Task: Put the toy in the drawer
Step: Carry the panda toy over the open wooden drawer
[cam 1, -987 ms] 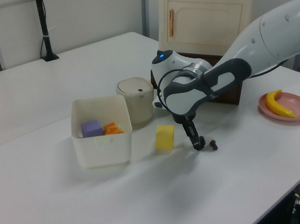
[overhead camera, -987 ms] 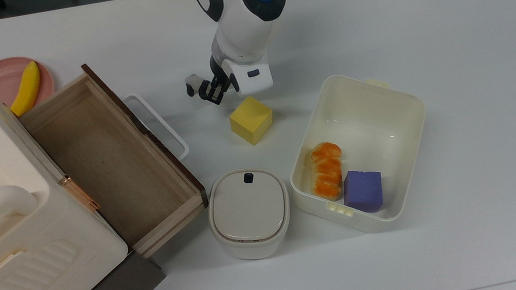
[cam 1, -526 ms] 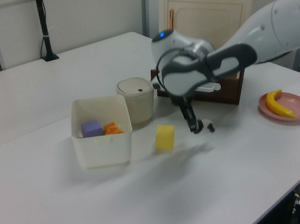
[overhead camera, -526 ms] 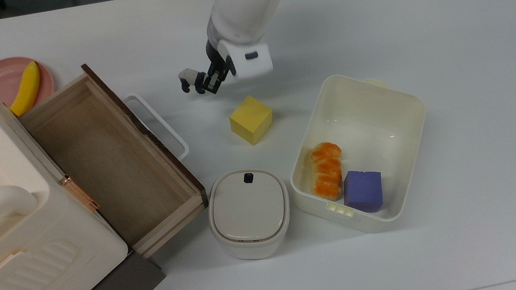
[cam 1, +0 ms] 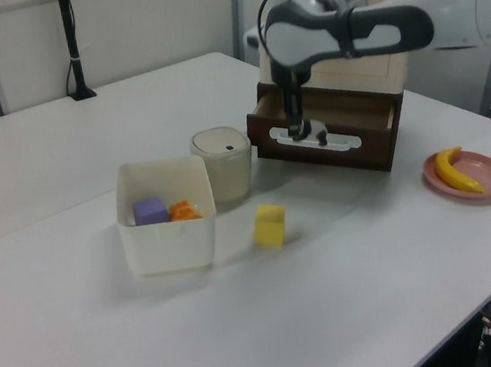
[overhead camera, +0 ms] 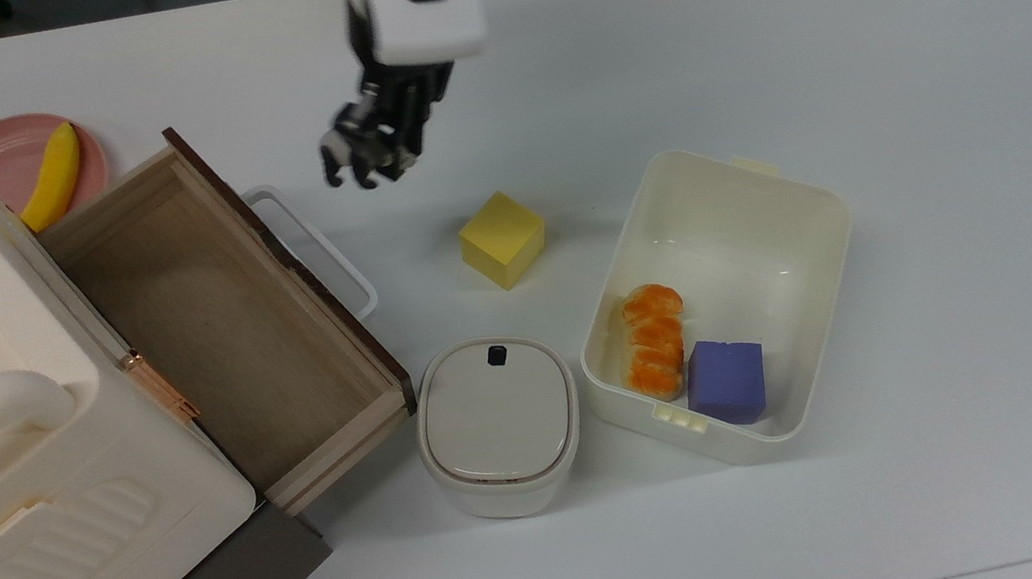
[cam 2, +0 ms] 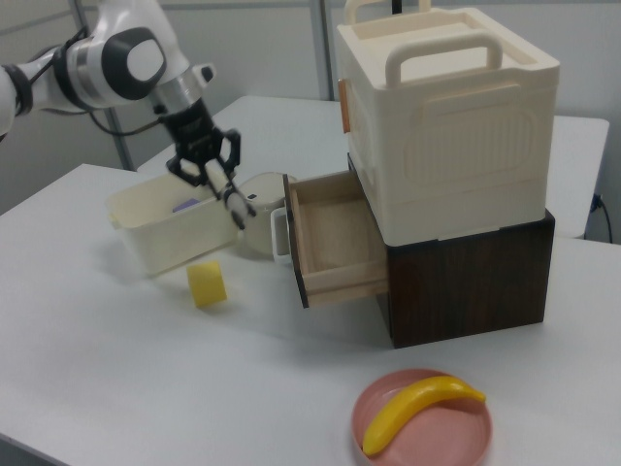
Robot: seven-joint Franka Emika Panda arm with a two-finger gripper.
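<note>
Gripper (overhead camera: 379, 159) is pinched narrow on the toy (overhead camera: 342, 152), a tiny black/white panda, held in the air above the white table (overhead camera: 914, 173), near the loop handle of the drawer (overhead camera: 218, 321). Drawer is shallow pale wood w/ dark front, pulled open. Matte yellow cube (overhead camera: 502, 239) sits nearby

Arm raised, tool (overhead camera: 371, 153) (cam 1: 302, 131) (cam 2: 231, 199) pointing down, 2 fingers closed on small object.
</note>
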